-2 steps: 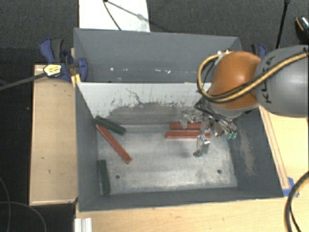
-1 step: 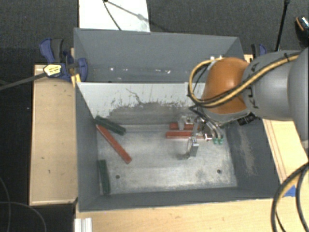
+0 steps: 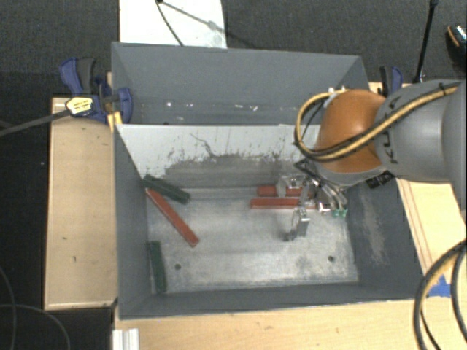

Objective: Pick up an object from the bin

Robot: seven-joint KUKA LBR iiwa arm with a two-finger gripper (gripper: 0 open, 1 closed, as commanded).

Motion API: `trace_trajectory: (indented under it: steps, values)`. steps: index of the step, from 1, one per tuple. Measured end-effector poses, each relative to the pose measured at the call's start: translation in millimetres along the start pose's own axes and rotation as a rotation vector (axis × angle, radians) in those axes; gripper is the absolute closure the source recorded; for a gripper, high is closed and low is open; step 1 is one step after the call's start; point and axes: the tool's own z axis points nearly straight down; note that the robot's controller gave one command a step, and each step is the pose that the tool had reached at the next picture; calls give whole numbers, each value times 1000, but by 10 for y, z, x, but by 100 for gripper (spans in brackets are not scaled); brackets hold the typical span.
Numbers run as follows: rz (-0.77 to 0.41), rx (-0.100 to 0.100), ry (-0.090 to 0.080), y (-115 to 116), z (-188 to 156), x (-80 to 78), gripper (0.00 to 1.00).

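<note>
My gripper (image 3: pixel 298 226) hangs low over the right part of the bin floor, below the arm's orange cover. Just to its left, at its upper edge, a long red bar (image 3: pixel 271 203) lies flat and runs left to right, its right end reaching the gripper. A shorter red block (image 3: pixel 266 191) lies right behind that bar, close to the back wall. Nothing is seen held in the gripper.
On the left side a dark green block (image 3: pixel 167 189) lies at the top end of a slanted long red bar (image 3: pixel 172 216). Another dark green block (image 3: pixel 155 266) lies near the front left corner. The arm enters from the right, above the bin's right wall.
</note>
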Motion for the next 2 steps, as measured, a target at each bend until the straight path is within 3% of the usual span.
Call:
trace_trajectory:
  steps: [1,2]
  values:
    - [118,-2,2,499,-73,17,0]
    - [91,0,-6,276,-1,-44,0]
